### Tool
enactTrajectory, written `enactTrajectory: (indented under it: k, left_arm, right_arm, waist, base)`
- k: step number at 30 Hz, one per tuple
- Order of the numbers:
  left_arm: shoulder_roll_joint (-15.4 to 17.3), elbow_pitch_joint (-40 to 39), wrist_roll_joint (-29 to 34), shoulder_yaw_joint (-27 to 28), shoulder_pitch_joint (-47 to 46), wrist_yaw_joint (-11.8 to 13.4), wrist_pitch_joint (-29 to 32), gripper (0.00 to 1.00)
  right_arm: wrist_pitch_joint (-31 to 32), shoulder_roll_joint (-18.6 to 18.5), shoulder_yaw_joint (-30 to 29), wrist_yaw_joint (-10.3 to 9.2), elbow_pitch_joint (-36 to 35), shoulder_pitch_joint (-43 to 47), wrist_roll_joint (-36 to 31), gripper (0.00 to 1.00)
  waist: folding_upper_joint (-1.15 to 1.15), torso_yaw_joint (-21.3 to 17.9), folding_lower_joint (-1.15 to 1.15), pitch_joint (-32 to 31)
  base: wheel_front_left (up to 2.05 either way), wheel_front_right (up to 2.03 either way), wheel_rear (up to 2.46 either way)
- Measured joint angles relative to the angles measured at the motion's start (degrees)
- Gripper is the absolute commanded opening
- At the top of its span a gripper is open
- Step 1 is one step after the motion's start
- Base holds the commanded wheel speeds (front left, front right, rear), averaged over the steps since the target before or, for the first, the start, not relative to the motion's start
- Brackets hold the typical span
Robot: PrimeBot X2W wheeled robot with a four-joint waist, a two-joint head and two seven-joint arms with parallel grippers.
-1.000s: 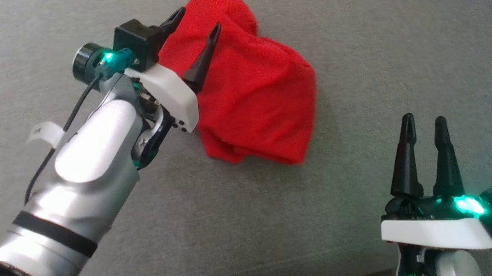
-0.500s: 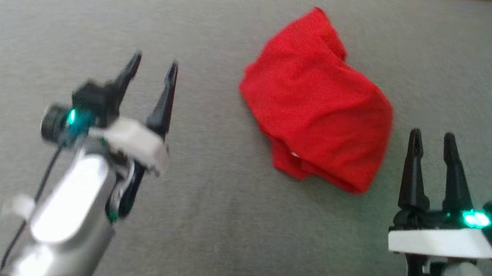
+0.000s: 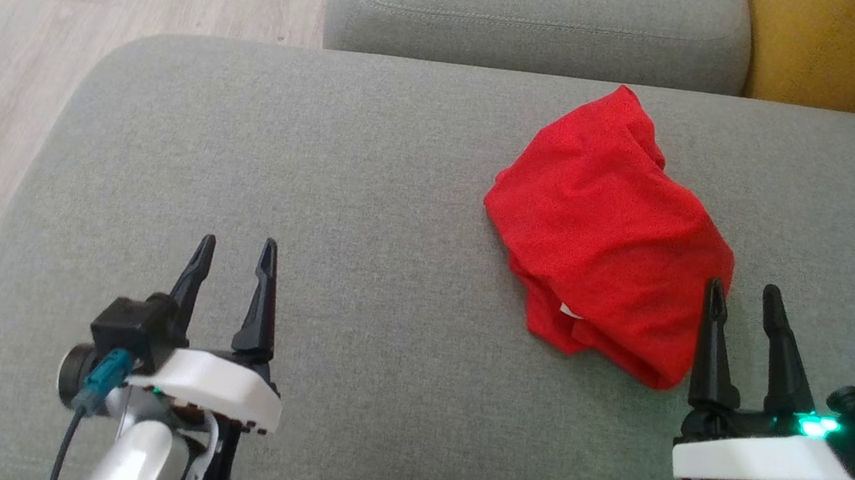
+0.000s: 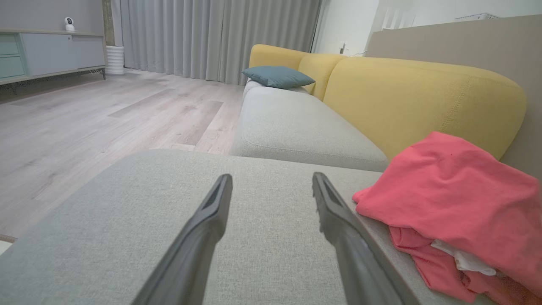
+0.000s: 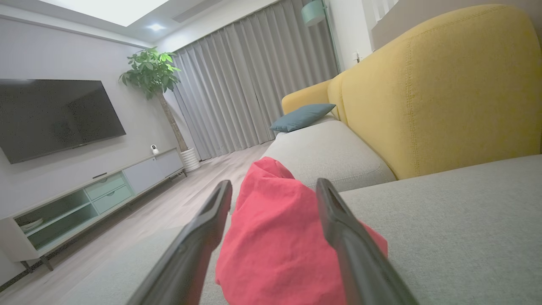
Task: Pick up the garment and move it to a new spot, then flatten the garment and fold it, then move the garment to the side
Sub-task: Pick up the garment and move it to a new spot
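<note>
There's the red garment (image 3: 614, 229), bunched in a heap on the grey sofa cushion (image 3: 369, 185), toward its far right (a white scrap (image 3: 569, 311) peeks from the folds). Left gripper (image 3: 237, 242) hovers over the cushion's near left, jaws wide and empty; right gripper (image 3: 743, 286) at the cushion's near right, jaws equally wide, nothing held, aimed at the heap.
</note>
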Motion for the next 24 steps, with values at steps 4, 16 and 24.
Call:
enactTrajectory:
  k: [4, 16, 24]
  left_arm:
    - [-0.6, -0.2, 0.6, 0.7, 0.7, -0.6, 0.0, 1.00]
    - [-0.8, 2.7, 2.4, -1.8, -2.9, -4.1, 1.3, 1.00]
    - [-2.5, 7.4, 3.8, -6.4, -16.3, -8.2, 7.7, 1.00]
  right_arm:
    - [0.0, 0.0, 0.3, 0.00, 0.3, 0.0, 0.0, 1.00]
    - [0.0, 0.0, 0.6, 0.00, 0.6, -0.3, -0.5, 1.00]
    - [0.0, 0.0, 0.3, 0.00, 0.3, -3.1, -0.4, 1.00]
  waist:
    - [0.00, -0.2, 0.00, 0.1]
    - [0.00, -4.2, 0.00, 4.1]
    - [0.00, -9.3, 0.00, 9.5]
  base:
    - [0.00, 0.00, 0.00]
    - [0.00, 0.00, 0.00]
    - [0.00, 0.00, 0.00]
